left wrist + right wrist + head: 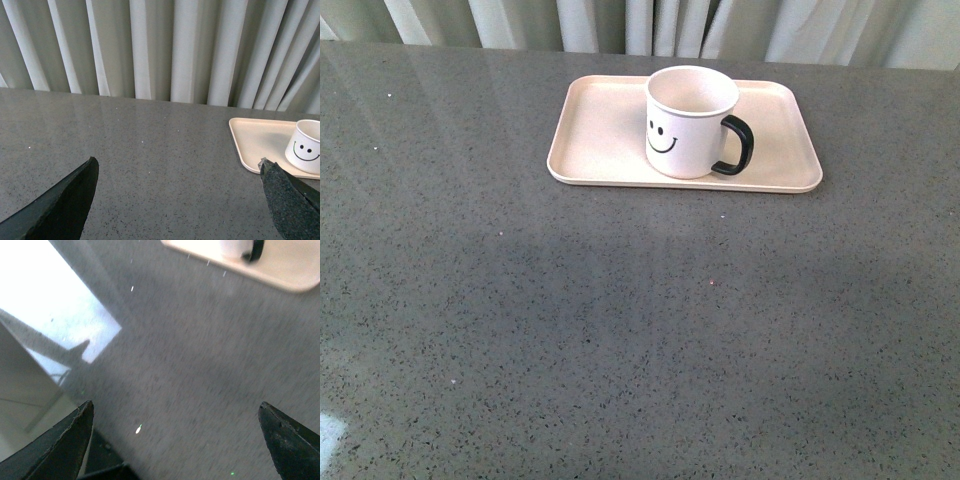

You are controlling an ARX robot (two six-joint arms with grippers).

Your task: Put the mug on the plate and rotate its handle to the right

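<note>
Left gripper (177, 161) and right gripper (175, 404) — both spread wide, empty, well apart from mug (685, 130). Stands upright near centre of plate (600, 130), smiley face toward robot, handle (738, 145) pointing right. Judged complete on both counts — placement and rotation; no step outstanding on grey countertop (620, 330).

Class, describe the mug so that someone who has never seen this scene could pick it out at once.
On the grey speckled table, near its far edge, lies a pale rectangular plate. Standing upright on it is the white mug, the only thing there, with a black smiley face and a black handle pointing right.
</note>
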